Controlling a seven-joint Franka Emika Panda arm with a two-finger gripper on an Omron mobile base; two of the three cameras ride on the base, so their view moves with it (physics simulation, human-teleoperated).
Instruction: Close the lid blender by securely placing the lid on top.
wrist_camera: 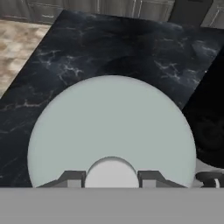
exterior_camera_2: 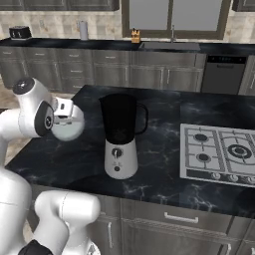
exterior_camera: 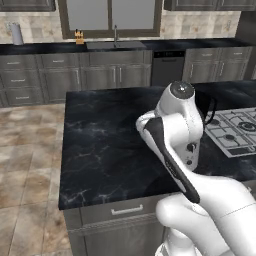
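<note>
Black marble island counter (exterior_camera_2: 164, 114) carries the blender (exterior_camera_2: 121, 135), jar uncovered, beside the stovetop (exterior_camera_2: 221, 154). Left of it, above the counter, the gripper (wrist_camera: 111, 177) holds the lid (wrist_camera: 111, 127), its 2 fingers clamping the centre knob.

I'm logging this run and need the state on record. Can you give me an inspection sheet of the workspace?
Surface: dark marbled island counter, with an inset cooktop.
Job's things: blender upright near the front edge, jar top open; lid held in the air to its left, not yet on the jar.
Clutter: nothing seen on the island.
Hand: hand has its fingers either side of the lid's knob.
Cables: nothing seen.
Surroundings: grey cabinets, sink under a window, dishwasher, toaster.
</note>
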